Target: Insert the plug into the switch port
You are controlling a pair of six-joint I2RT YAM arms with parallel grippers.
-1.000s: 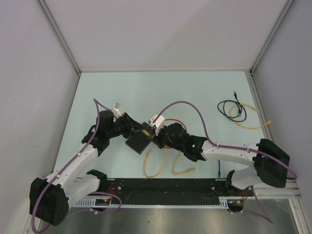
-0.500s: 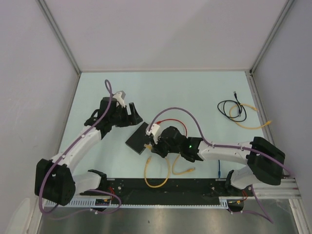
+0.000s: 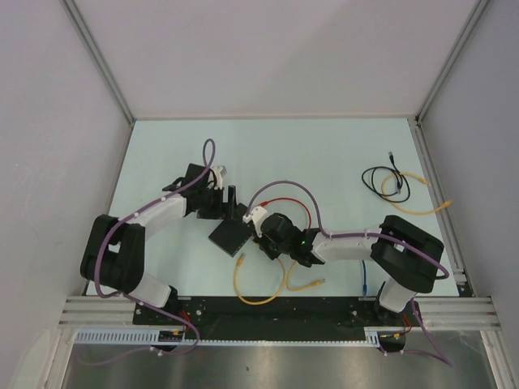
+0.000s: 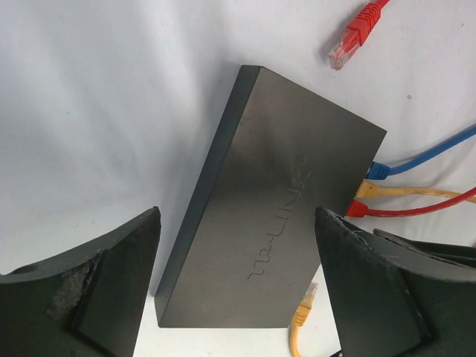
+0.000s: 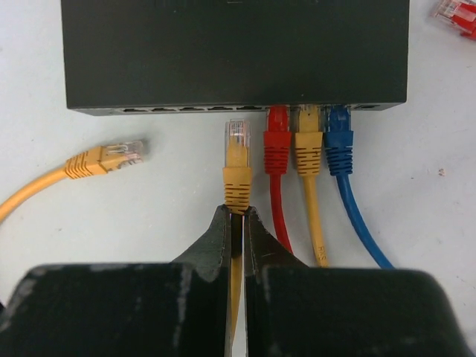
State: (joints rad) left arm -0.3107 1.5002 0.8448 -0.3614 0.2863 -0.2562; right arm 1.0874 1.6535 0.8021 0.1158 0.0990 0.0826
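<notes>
Your switch (image 4: 275,216) is a flat, matte-black slab with embossed lettering, lying on the smooth pale counter (image 4: 89,89) between the arms. Your right jaws are clenched on the yellow plug (image 5: 237,152) at the tail of its ribbed boot. Its clear tip lies just short of a port, beside three seated plugs (image 5: 308,141). Your left jaws stand wide, straddling the switch, holding nothing.

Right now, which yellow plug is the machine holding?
The middle yellow plug, pinched by the right end effector, tip just short of the switch. Another sits plugged in between red and blue; the third lies loose leftward.
</notes>
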